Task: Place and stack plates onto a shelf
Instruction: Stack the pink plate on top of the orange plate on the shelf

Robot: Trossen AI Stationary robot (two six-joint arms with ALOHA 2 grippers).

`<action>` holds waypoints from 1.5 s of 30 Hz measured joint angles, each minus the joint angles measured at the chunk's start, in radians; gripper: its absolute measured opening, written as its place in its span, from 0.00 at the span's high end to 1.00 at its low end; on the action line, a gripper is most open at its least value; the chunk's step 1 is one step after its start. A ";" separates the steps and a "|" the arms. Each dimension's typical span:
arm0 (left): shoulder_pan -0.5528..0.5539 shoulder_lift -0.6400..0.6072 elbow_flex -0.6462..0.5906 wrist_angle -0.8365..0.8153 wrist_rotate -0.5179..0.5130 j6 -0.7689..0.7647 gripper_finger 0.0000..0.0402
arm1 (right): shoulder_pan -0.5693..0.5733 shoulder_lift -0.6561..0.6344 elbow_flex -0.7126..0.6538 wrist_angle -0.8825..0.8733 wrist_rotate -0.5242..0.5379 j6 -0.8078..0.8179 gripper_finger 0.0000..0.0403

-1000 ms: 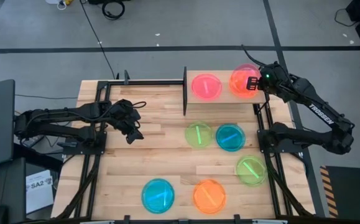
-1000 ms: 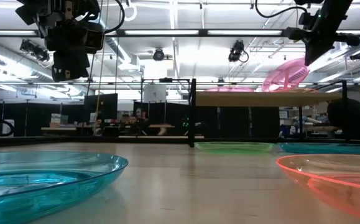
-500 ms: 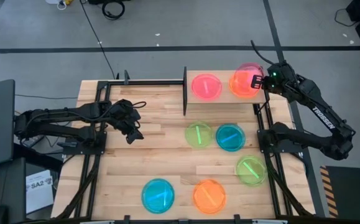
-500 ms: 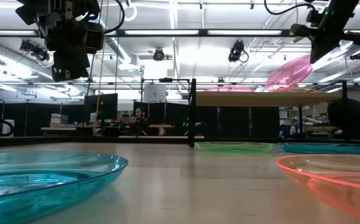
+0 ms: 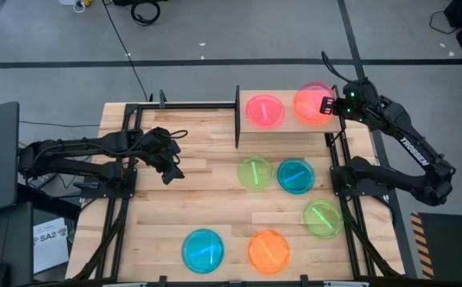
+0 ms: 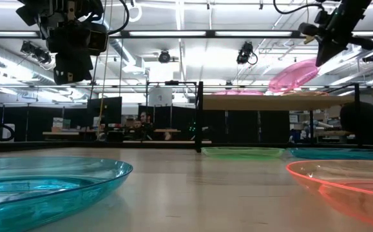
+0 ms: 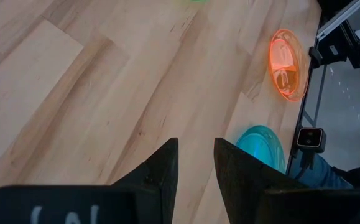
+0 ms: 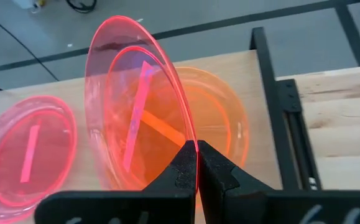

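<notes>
My right gripper (image 5: 332, 104) is shut on a pink plate (image 5: 313, 100), held tilted over an orange plate (image 5: 306, 118) at the right end of the shelf (image 5: 288, 126). In the low view this pink plate (image 6: 294, 75) slants above the shelf board (image 6: 270, 101). A second pink plate (image 5: 265, 111) lies flat on the shelf's left half. On the table lie two green plates (image 5: 254, 172) (image 5: 322, 217), two blue plates (image 5: 296, 176) (image 5: 203, 249) and an orange plate (image 5: 269, 251). My left gripper (image 5: 171, 167) hangs open above the table's left side, touching nothing. My right gripper pinches the pink plate's rim (image 8: 189, 144) between its two fingers, on the edge nearest the table's right side. The fingers come from the right, slanting down. The plate is tilted, held edge high and opposite edge (image 6: 275, 88) low over the orange plate; whether they touch, I cannot tell.
A bare black metal frame (image 5: 191, 104) stands left of the shelf, with a black upright bar (image 5: 237, 118) between them. Black rails run along both table sides (image 5: 344, 207). Bare wood lies between the left gripper and the green plate (image 5: 207, 171).
My right gripper has shifted a little toward the table's right edge and then back with the pink plate. The plate stays tilted above the orange plate at the shelf's right end.
</notes>
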 joint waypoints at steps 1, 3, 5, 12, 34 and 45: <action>0.000 0.000 0.000 0.000 0.000 0.000 0.73 | 0.000 -0.006 -0.014 0.022 -0.002 0.000 0.98; 0.000 0.000 0.000 0.000 0.000 0.000 0.73 | -0.002 -0.024 -0.043 0.060 -0.004 0.000 0.98; 0.000 0.000 0.000 0.000 0.000 0.000 0.73 | -0.011 -0.041 -0.059 0.071 -0.001 0.000 0.98; 0.000 0.000 0.000 0.000 0.000 0.000 0.73 | -0.044 -0.086 -0.122 0.109 -0.023 0.003 0.98; 0.000 0.000 0.000 0.000 0.000 -0.002 0.73 | -0.116 -0.117 -0.214 0.207 -0.136 0.004 0.98; 0.000 0.000 0.000 0.000 0.000 -0.003 0.73 | -0.116 -0.104 -0.214 0.175 -0.135 0.003 0.90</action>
